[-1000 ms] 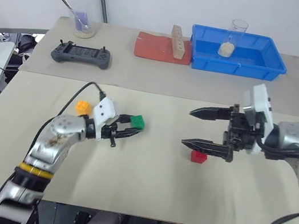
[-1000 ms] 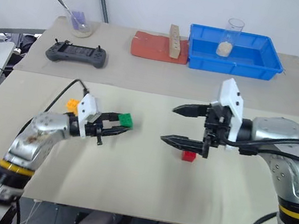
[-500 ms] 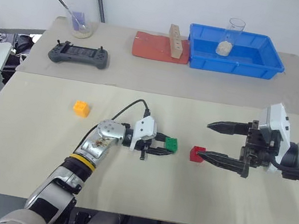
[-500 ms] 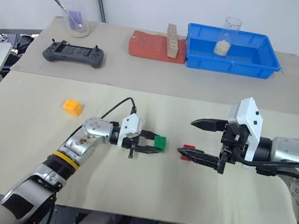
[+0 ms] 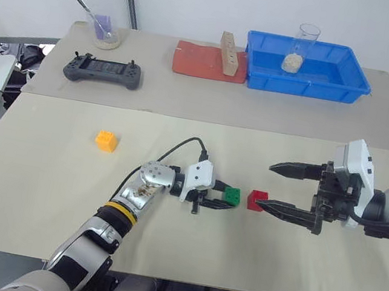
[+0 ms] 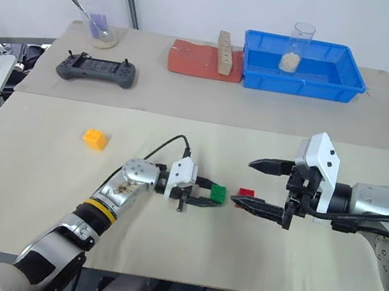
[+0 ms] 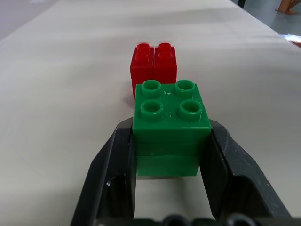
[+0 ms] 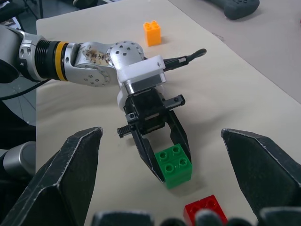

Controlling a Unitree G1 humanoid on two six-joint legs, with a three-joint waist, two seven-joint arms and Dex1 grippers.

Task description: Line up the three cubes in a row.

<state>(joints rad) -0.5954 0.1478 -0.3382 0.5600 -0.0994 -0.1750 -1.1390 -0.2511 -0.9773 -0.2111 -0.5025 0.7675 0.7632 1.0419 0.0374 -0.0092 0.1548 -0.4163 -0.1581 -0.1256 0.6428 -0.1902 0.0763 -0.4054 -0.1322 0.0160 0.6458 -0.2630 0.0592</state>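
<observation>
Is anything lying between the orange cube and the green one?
Yes. Between the orange cube and the green cube is the left arm with its gripper, seen from the head views.

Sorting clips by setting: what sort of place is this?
Probably a robotics lab or test bench: plain tables by a white wall, toy cubes, a handheld controller, and a blue bin holding a glass.

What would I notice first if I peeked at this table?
Probably the small green plastic studded cube pinched in the jaws of the left gripper, right at the middle of the tan table, with a gap between it and the small red plastic studded cube. The right gripper waits beside the red one with its jaws wide open. Far off to the left sits the small orange-yellow plastic studded cube, all alone.
</observation>
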